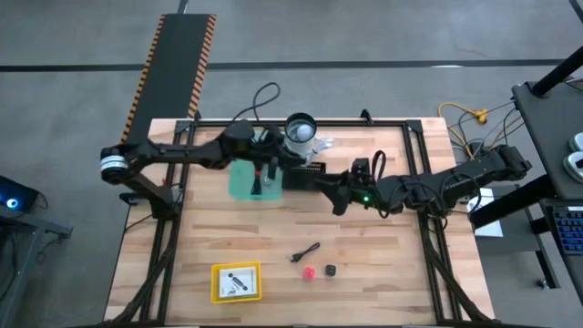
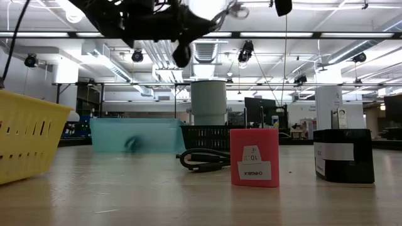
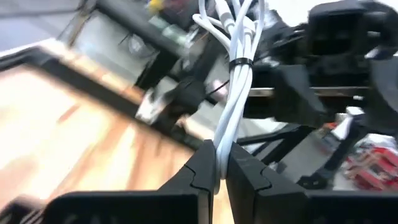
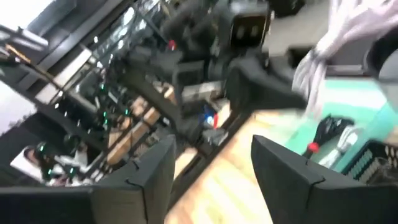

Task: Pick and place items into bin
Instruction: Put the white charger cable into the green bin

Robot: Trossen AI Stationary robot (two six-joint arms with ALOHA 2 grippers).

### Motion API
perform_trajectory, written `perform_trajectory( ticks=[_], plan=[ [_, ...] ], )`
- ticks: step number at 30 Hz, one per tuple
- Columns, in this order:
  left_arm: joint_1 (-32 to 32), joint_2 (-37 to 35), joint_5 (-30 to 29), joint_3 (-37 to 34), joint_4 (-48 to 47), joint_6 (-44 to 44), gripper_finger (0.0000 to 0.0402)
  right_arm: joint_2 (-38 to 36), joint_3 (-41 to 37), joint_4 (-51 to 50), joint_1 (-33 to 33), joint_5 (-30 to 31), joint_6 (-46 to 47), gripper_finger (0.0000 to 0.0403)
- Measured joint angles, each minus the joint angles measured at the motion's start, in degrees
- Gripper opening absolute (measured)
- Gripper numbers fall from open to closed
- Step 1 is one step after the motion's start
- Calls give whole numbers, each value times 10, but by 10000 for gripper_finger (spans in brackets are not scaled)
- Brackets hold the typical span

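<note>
1. Closest to me at the front of the table sits a yellow basket (image 1: 236,281) holding a white printed card (image 1: 239,280).
2. A little farther in lie three loose items: a black coiled cable (image 1: 309,251), a small red piece (image 1: 309,271) and a small black cube (image 1: 332,270). The red piece and the cube are just beside each other, and the cable is near them on the side toward the bin.
3. Past the middle of the table, the right gripper (image 1: 339,193) hangs off to the side of the bin. Its fingers (image 4: 283,167) stand well apart with nothing between them.
4. The green bin (image 1: 239,181) sits toward the far side of the table, and the right wrist view shows cables already lying in it.
5. The left gripper (image 1: 266,173) is raised above the bin. Its fingers (image 3: 199,173) are pressed together on a bundled white cable (image 3: 234,81), which is tied with a dark band.
6. Just behind the bin there is a black crate (image 1: 306,173), and a round silver container stands at that end.
</note>
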Motion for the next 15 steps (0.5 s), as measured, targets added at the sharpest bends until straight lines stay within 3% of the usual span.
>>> perform_trajectory(
  ticks=[7,11,15],
  plan=[
    [32,-103,-13,-3,-247,115,6,0,0,-65,0,-30,55,203],
    [32,-173,-57,-3,-383,207,6,0,0,-83,0,-30,66,203],
    [32,-238,-139,-3,-503,325,6,0,0,-86,0,-30,64,203]
  ],
)
